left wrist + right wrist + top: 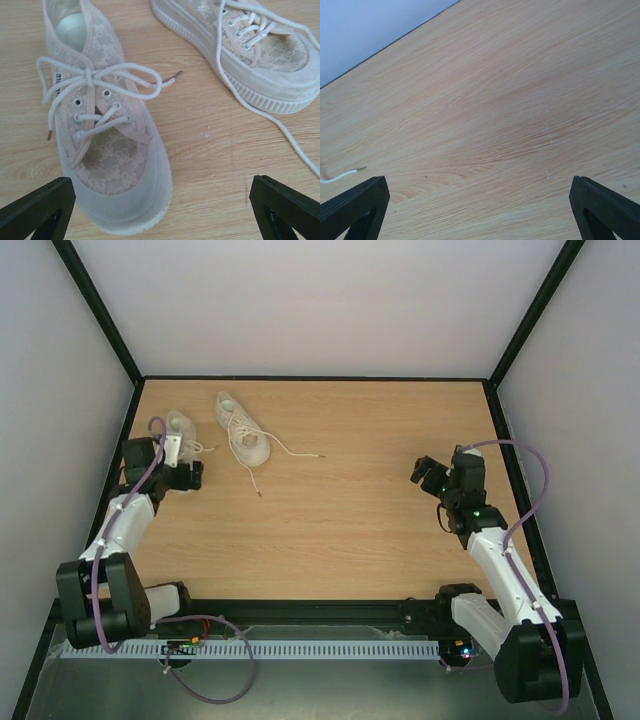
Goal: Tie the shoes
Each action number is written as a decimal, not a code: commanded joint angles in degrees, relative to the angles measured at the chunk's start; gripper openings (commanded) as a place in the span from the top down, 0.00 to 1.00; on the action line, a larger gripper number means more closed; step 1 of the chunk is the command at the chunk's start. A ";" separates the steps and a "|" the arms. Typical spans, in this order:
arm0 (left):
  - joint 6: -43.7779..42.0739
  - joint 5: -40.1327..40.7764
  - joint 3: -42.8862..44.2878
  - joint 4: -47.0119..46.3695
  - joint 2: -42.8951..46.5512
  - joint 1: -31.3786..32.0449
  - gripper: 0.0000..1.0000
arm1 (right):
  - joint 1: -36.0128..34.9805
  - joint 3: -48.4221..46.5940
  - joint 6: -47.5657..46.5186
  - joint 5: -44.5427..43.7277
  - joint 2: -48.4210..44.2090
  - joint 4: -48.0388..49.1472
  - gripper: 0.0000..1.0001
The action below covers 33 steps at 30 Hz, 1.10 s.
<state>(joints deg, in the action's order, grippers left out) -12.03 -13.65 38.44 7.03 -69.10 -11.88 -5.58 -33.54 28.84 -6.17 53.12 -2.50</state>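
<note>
Far left of the tabletop (380, 530), back corner: that's where both shoes are. The first sneaker (112, 155) sits closest to the left wall, toe pointing at the left arm (125, 510). Its laces are done up in a bow (90, 80) with loops flopped out to either side. The left jaws are spread wide with nothing in them, parked right at that toe. In the wrist view the toe sits between the two black fingers (37, 210), closer to the left one. I honestly can't tell if anything's touching.

Just beside it on the right is the second sneaker (241, 430). It isn't tied: two loose lace ends (290, 450) trail off across the wood, one toward the middle of the tabletop and one toward the near edge.

Way over on the right, well apart from the shoes, the right arm (500, 550) has its jaws wide open too and gripping nothing, over bare wood. Its camera just catches a lace tip (342, 175) at the left edge.
</note>
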 commanded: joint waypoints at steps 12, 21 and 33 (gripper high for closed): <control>9.00 9.40 55.26 15.76 -44.40 10.10 0.00 | -0.03 -1.08 -3.35 11.53 -2.15 3.12 0.01; 9.33 14.23 70.53 20.42 -58.93 10.65 0.16 | -0.04 -0.67 -3.50 10.69 -1.94 3.29 0.01; 8.47 14.08 74.47 19.29 -65.93 11.70 0.22 | 0.01 -3.19 -4.21 11.20 1.79 3.70 0.00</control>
<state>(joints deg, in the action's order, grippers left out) -4.27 -0.89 109.62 24.75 -131.61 -0.49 -5.58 -34.57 25.85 4.43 54.78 0.38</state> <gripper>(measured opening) 0.824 0.995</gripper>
